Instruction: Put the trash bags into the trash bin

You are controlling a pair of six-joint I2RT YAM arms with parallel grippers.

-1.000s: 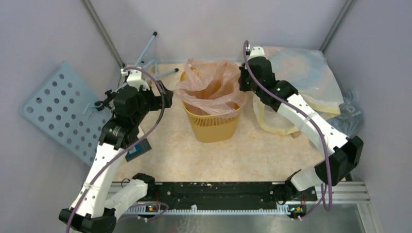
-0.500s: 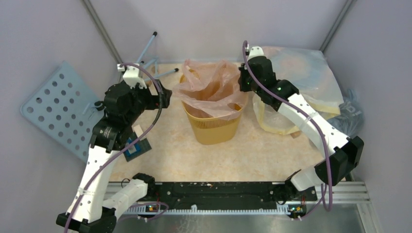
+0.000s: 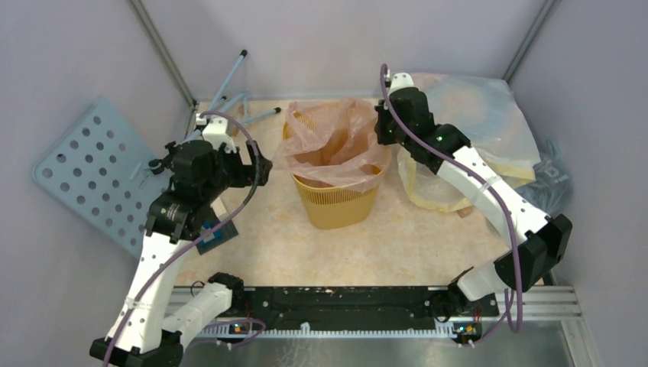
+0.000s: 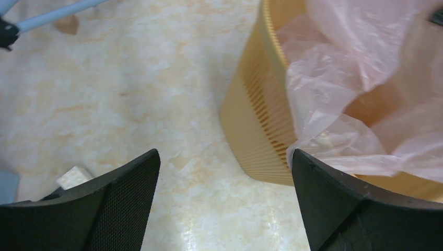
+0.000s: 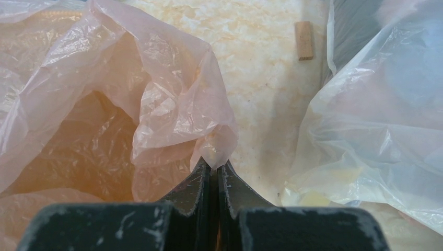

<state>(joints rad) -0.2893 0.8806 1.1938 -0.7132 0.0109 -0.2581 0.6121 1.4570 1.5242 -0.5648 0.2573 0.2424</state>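
Observation:
The yellow-orange trash bin point(image 3: 334, 199) stands mid-table. The pale pink trash bag point(image 3: 328, 145) sits in its mouth and drapes over the rim, bunched up above it. My right gripper point(image 3: 380, 131) is shut on the bag's right edge point(image 5: 214, 149) beside the bin's right rim. My left gripper point(image 3: 264, 164) is open and empty, left of the bin and apart from it. In the left wrist view the bin's ribbed wall point(image 4: 261, 120) and the bag's film point(image 4: 339, 78) lie ahead to the right, between and beyond my fingers point(image 4: 130, 198).
A large whitish-yellow sack point(image 3: 474, 130) lies right of the bin, with a grey-blue bag point(image 3: 550, 183) beyond it. A perforated blue panel point(image 3: 95, 172) leans at the left. Grey rods point(image 3: 237, 95) lie at the back left. A small wooden block point(image 5: 303, 39) lies on the table.
My left arm swung up and back down, its gripper ending slightly lower beside the bin's left side. The pink bag is still bunched at the right. The right gripper holds still.

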